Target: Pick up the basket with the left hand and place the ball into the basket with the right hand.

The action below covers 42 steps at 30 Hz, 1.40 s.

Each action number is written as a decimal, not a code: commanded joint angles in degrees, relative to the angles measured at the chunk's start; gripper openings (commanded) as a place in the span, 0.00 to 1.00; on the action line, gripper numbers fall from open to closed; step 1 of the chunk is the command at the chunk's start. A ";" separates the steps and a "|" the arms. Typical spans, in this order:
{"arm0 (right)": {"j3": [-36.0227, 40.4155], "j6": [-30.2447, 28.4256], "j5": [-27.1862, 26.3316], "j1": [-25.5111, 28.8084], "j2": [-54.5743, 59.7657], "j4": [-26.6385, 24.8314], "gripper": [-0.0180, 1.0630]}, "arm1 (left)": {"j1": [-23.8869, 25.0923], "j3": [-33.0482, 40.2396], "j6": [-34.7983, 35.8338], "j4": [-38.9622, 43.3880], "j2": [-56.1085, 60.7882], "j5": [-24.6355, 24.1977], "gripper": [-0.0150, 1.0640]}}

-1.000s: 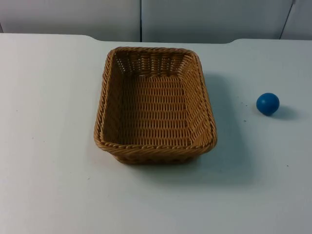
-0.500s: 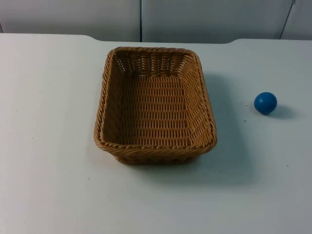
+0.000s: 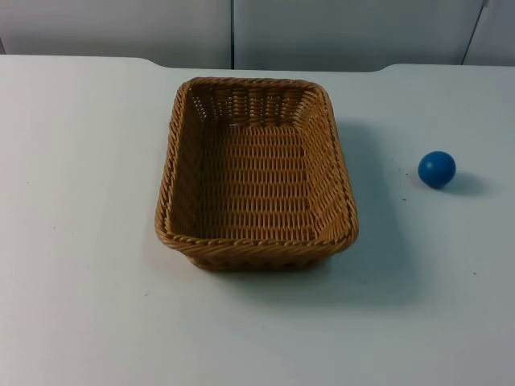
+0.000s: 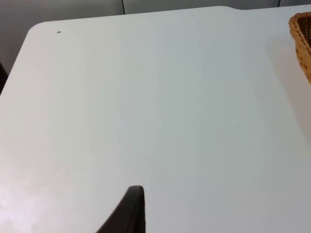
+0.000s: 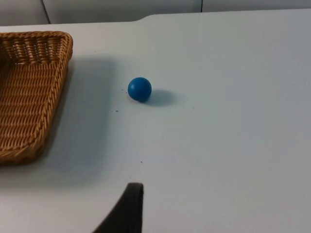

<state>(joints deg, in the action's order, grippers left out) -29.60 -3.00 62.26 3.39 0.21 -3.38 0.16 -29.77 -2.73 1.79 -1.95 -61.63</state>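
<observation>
A brown wicker basket (image 3: 256,173) stands empty in the middle of the white table; its rim corner (image 4: 302,36) shows in the left wrist view and one side (image 5: 30,90) in the right wrist view. A small blue ball (image 3: 436,169) lies on the table to the basket's right, apart from it, and the right wrist view has the ball (image 5: 139,89) too. My left gripper (image 4: 129,213) hangs over bare table left of the basket, well away from it. My right gripper (image 5: 127,211) waits above the table, short of the ball and touching nothing.
The grey partition wall (image 3: 233,32) closes off the table at the back. The table's rounded far corner (image 4: 36,29) lies ahead of the left gripper. Open white surface surrounds the basket and the ball.
The blue ball has crept a little to the left, toward the basket. The basket has not moved.
</observation>
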 commanded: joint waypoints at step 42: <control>0.30 -0.02 -0.46 -0.18 -0.21 0.08 0.97 | -13.33 -30.30 -34.48 -47.42 -84.23 40.36 0.99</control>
<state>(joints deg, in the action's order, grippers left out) -29.60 -3.00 62.26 3.39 0.21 -3.38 -12.45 -59.36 -37.29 -44.97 -85.68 -22.04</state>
